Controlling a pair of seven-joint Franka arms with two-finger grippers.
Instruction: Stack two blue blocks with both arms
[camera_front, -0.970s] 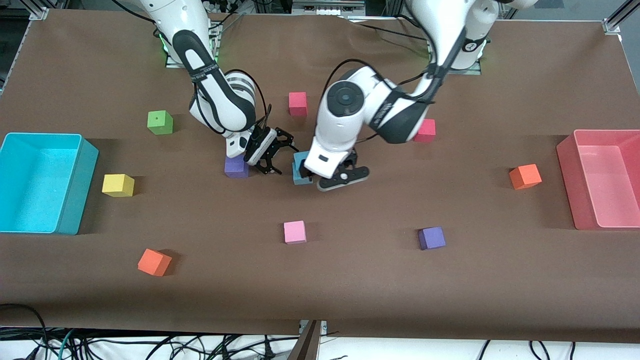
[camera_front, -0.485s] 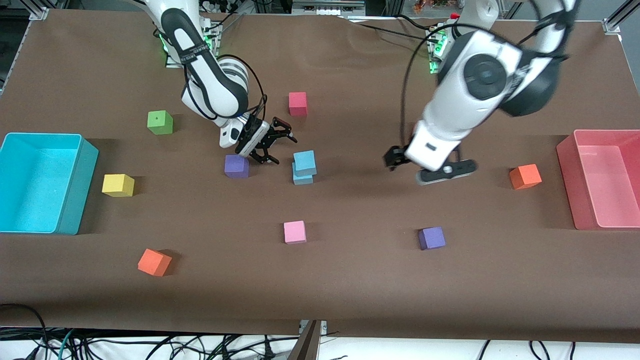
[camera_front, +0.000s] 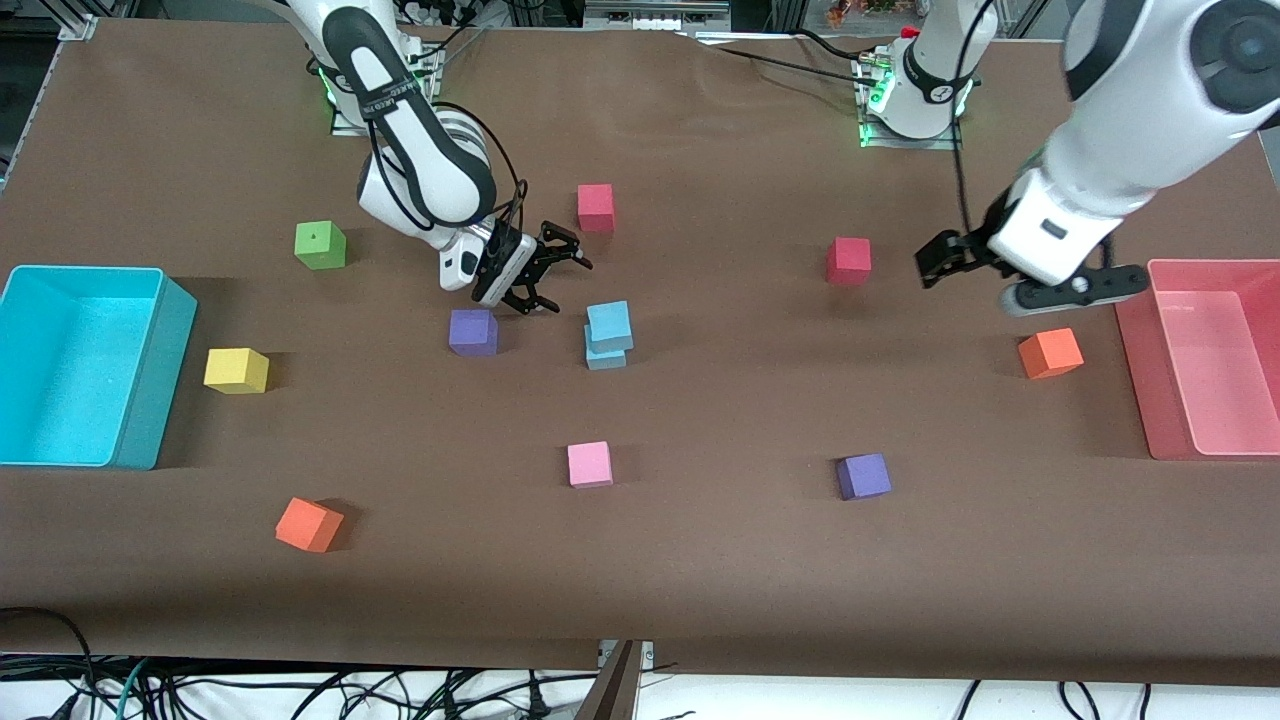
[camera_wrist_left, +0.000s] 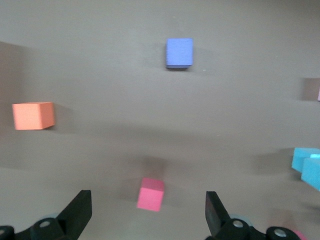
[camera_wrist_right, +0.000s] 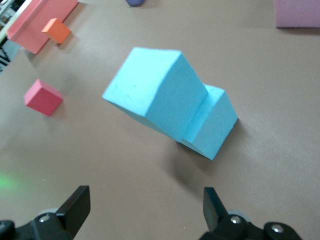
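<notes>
Two light blue blocks stand stacked mid-table. The upper blue block (camera_front: 609, 322) sits skewed on the lower blue block (camera_front: 605, 359). In the right wrist view the upper block (camera_wrist_right: 155, 92) overhangs the lower block (camera_wrist_right: 214, 126). My right gripper (camera_front: 551, 272) is open and empty, just above the table beside the stack, toward the right arm's end; its fingers (camera_wrist_right: 76, 204) frame bare cloth. My left gripper (camera_front: 934, 264) is open and empty in the air between a red cube (camera_front: 848, 260) and the pink bin (camera_front: 1134, 300). That red cube (camera_wrist_left: 150, 194) shows between its fingers (camera_wrist_left: 80, 209).
A purple cube (camera_front: 472, 332) lies by the right gripper. A red cube (camera_front: 595, 207), a green cube (camera_front: 320, 245), a yellow cube (camera_front: 236, 370), two orange cubes (camera_front: 308, 524) (camera_front: 1049, 352), a pink cube (camera_front: 589, 464) and a purple cube (camera_front: 863, 476) are scattered. A cyan bin (camera_front: 155, 400) stands at the right arm's end.
My left gripper has left the stack and swung up toward the left arm's end. The upper blue block stays on the lower one. My right gripper drew back slightly.
</notes>
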